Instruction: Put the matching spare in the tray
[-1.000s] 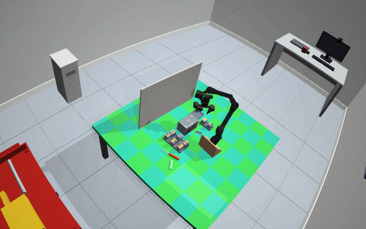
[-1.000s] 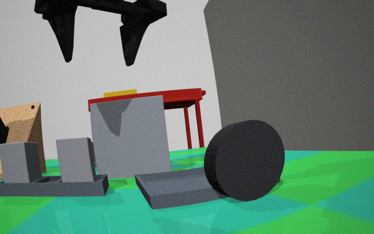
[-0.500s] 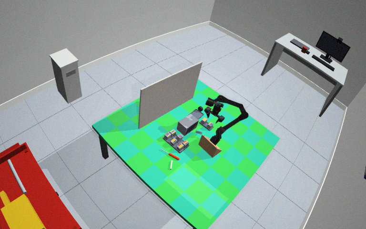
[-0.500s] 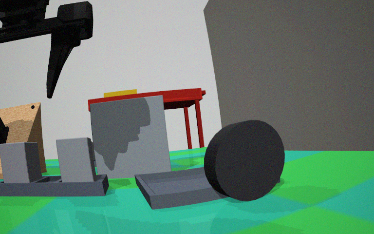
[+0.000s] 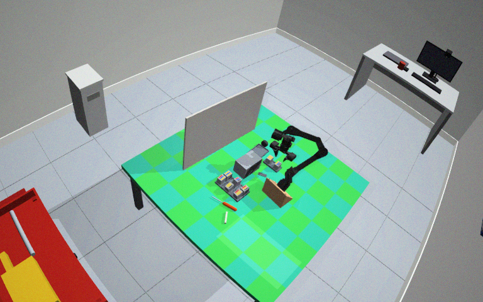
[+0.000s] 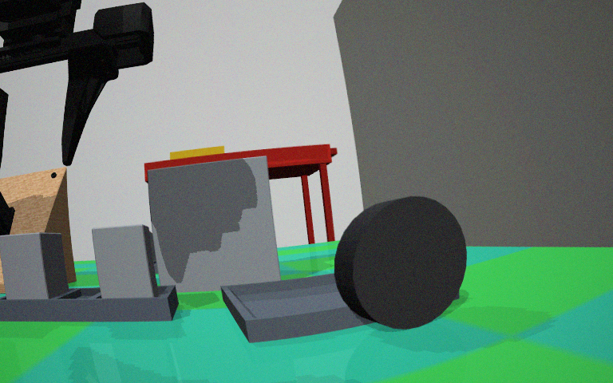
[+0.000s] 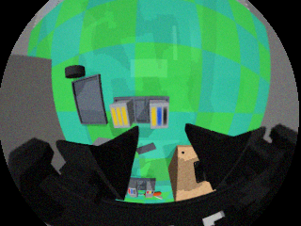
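Spares: two grey blocks [image 6: 124, 261] standing upright in a small dark holder [image 6: 90, 306], on the checkered surface [image 5: 270, 249] just right of the mounted unit; one slot between them is vacant. Seen from above, one block has a yellow face [image 5: 270, 158]; codes too small to read.

Further spares: six small blocks with coloured labels in a larger rack [image 5: 232, 185], near-left of the unit.

Mounted unit: grey box [image 5: 247, 164], centre of the surface, its back face partly in shadow.

Tray: flat, dark grey, shallow rim [image 6: 280, 311], just beyond the far side of the unit; nothing lies in it.

Claw [image 7: 161, 145]: black, pointing down, hanging above the small holder, fingers partly parted, nothing between them.

Black disc [image 6: 402, 262]: on edge, against the tray's corner.

Wooden wedge [image 5: 275, 192]: near the arm's base.

Screwdriver [image 5: 224, 203], red handle, and white stick [image 5: 226, 217]: near side of the rack.

Grey upright board [image 5: 224, 124]: far-left edge of the surface.
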`<state>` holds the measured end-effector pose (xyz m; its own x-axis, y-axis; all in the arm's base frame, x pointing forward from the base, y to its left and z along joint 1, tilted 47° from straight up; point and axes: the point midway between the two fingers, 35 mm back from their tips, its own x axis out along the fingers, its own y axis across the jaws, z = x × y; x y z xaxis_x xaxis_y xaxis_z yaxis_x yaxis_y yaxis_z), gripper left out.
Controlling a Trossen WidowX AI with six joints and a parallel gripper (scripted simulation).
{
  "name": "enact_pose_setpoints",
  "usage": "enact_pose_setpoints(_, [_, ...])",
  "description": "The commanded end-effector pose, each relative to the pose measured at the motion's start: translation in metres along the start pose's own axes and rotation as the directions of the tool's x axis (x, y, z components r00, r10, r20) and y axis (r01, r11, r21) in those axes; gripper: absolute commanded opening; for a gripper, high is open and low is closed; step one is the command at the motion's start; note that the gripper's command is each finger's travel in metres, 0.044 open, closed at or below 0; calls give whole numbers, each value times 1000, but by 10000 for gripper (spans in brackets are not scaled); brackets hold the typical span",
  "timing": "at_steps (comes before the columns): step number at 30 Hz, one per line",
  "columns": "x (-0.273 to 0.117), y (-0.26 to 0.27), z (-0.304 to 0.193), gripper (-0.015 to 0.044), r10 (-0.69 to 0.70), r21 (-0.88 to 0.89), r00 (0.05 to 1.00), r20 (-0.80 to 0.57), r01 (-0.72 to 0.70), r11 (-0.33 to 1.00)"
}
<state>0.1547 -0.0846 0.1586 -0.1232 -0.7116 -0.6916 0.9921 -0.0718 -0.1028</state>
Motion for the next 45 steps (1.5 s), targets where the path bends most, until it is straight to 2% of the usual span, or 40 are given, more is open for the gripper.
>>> enact_pose_setpoints(1, [4,1,0,300,1,-2,1000,3,-1,1000])
enact_pose_setpoints(45, [74,0,2,300,3,0,1000,7,-3,1000])
